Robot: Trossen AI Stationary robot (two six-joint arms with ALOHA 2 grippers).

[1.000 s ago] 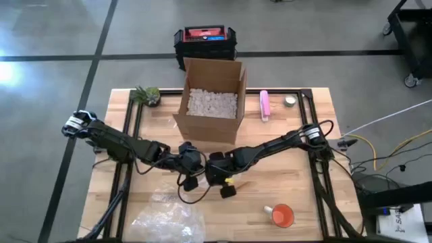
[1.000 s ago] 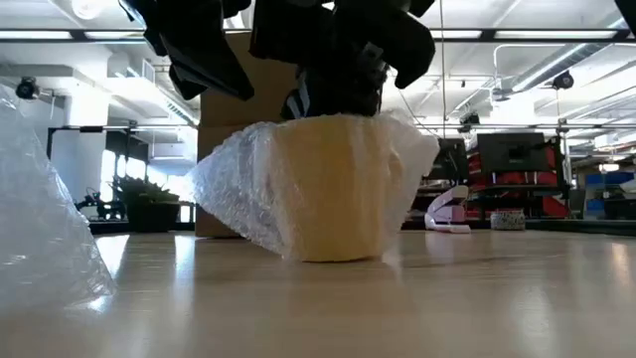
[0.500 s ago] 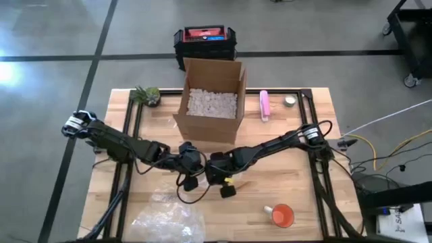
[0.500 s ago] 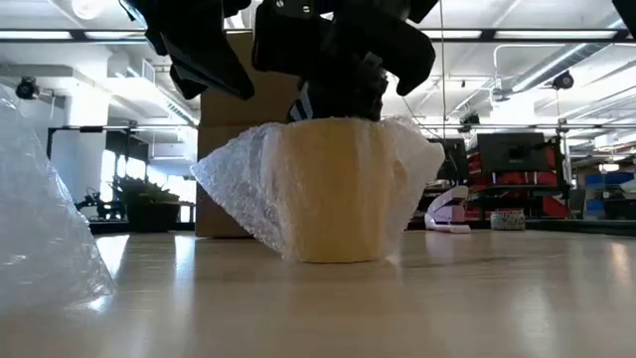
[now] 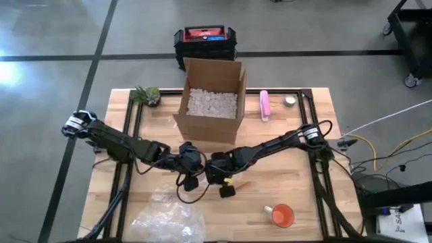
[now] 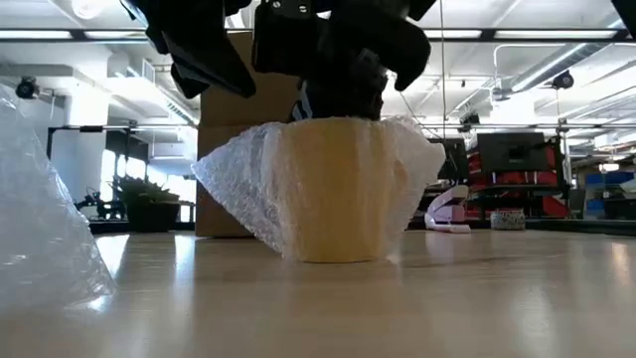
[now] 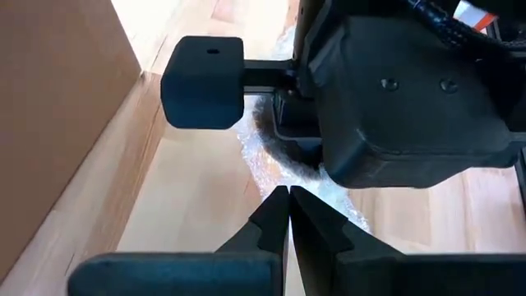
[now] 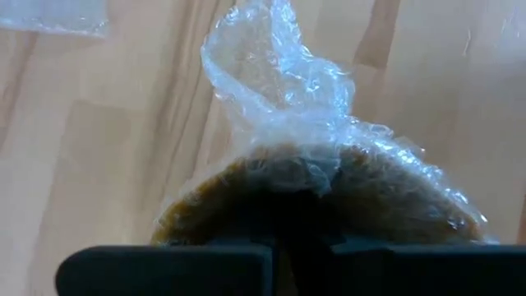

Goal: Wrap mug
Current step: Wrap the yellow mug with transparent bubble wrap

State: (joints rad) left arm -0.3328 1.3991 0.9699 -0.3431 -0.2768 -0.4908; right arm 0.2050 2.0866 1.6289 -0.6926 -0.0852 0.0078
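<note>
Now then: caught the left gripper point(image 7: 286, 201) with its jaws pinched tip to tip, seemingly on nothing, hanging just beside the mug point(image 6: 333, 199) above a trailing edge of bubble wrap point(image 6: 234, 189). Looked parked there, ready to fold that flap. Found the right gripper point(image 6: 338, 99) planted straight down on the mug's mouth over bunched wrap. Couldn't tell clenched from released there, but judged it to be pinning the gathered sheet against springing open. Spotted the mug upright on the desk point(image 6: 447, 298), mid-desk in front of the cardboard box point(image 5: 210, 101), cloaked in wrap flaring out to both sides like a skirt. Reckoned the wrapping well along, with that flare not yet tucked. Noted spare wrap point(image 5: 165, 219) heaped by the near edge.
</note>
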